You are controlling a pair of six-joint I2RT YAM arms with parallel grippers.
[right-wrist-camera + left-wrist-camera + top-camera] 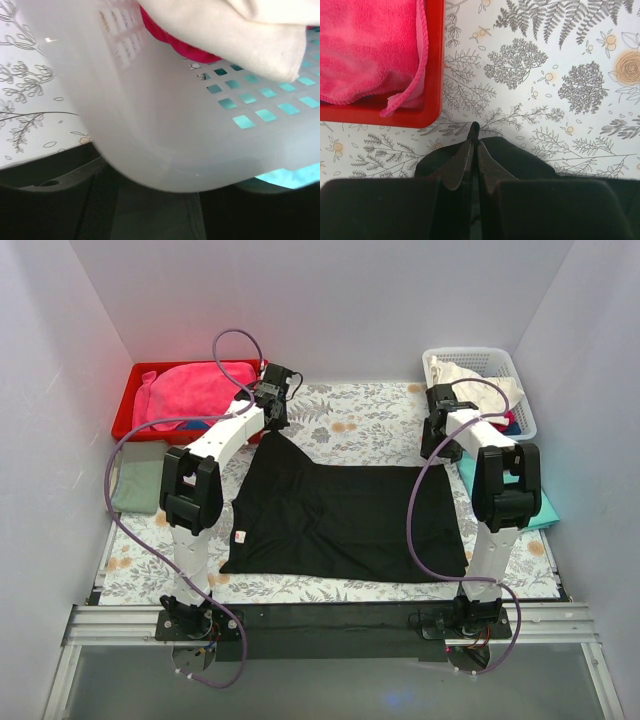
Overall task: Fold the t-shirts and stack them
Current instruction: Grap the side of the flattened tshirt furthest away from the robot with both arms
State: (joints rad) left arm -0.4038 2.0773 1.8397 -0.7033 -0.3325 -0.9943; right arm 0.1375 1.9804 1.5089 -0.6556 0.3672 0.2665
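Pinching the far left corner of the black t-shirt [340, 515], the left gripper [272, 408] sits toward the far left of the floral table cover [360, 425]; jaws pressed together on a fold of the black fabric, seen close in the left wrist view; the corner rises to a peak at the fingers, and the rest of the shirt lies spread flat mid-table, between the two arms; white label [241, 536] showing near its left edge.

Red tray [122, 420] just beyond and left of that gripper, holding a pink towel [190, 385]; grey-green cloth [135, 488] folded at the table's left edge, beside the left arm.

Right gripper [437, 435] at the far right, just beside the white basket [527, 405]; jaws stand wide apart, with the basket's wall filling the right wrist view close in front; whether they touch it I cannot tell. Cream cloth [470, 375] heaped in the basket, draped over its rim, red fabric [185, 47] under it.

Teal t-shirt [548, 512] lies flat at the right edge, partly hidden behind the right arm, apart from the black one.
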